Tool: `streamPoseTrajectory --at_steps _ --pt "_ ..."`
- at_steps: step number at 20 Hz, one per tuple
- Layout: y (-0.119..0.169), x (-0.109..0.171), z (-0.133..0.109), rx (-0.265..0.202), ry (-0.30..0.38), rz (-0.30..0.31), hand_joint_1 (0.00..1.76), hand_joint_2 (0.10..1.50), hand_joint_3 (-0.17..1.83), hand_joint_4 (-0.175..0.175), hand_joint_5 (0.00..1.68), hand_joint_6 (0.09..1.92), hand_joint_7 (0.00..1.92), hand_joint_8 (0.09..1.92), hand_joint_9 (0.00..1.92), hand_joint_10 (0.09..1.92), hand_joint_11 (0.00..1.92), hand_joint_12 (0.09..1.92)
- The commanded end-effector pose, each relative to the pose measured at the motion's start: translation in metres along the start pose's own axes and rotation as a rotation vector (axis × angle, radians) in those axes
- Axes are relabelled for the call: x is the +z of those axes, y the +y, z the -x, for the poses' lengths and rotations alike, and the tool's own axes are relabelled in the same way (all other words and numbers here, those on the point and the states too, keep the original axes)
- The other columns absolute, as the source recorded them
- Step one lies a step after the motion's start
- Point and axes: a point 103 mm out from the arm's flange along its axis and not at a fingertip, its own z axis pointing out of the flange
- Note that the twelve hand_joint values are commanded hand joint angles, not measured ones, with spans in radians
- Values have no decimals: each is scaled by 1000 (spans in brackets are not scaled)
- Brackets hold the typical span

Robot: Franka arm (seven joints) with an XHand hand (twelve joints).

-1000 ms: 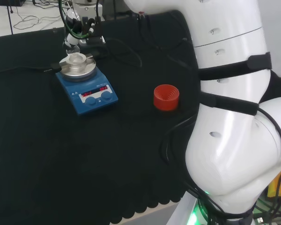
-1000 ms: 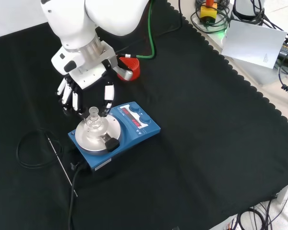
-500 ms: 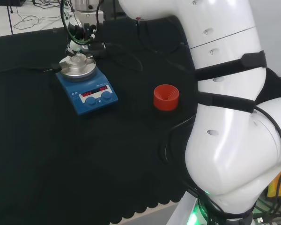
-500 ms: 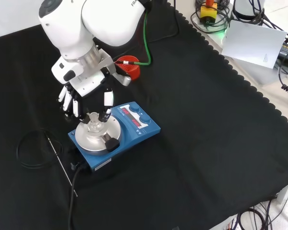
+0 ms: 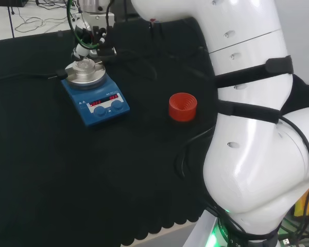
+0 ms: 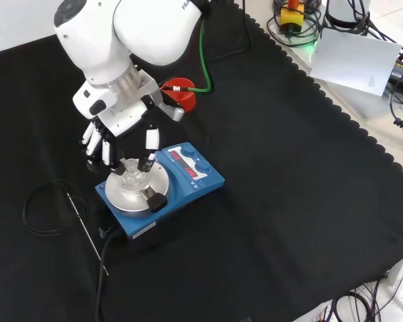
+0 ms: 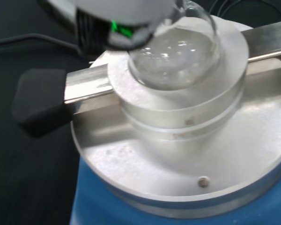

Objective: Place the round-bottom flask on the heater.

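Round-bottom flask (image 6: pixel 131 177) sat in heater (image 6: pixel 162 188) w/ hand (image 6: pixel 121 131) fingers pinching its neck (steadying it, prob. pre-release).

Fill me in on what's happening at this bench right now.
A white robot arm's hand is at a clear round-bottom flask that sits in the metal holder on top of the blue heater. Its fingers reach down around the flask's neck, though whether they grip it is hard to tell. The flask's bulb rests in the holder's bowl. A red ribbed stand sits empty on the black cloth.
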Motion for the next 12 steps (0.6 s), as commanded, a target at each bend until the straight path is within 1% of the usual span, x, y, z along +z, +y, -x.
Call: streamPoseTrajectory --at_steps 1,3,5,8,12 --pt "-9 -4 10 -10 41 13 855 655 467 -55 396 682 220 767 483 718 264 1383" --pt "-13 -7 12 -8 40 15 829 624 495 -68 334 580 178 765 445 738 223 1395" --pt "-18 -10 14 -2 46 22 814 615 502 -73 307 520 158 762 425 744 199 1402" --pt "-30 -18 18 2 48 39 805 611 503 -74 298 474 146 760 412 747 180 1407" --pt "-52 -32 26 19 53 72 800 611 500 -75 310 417 142 759 407 751 173 1408"
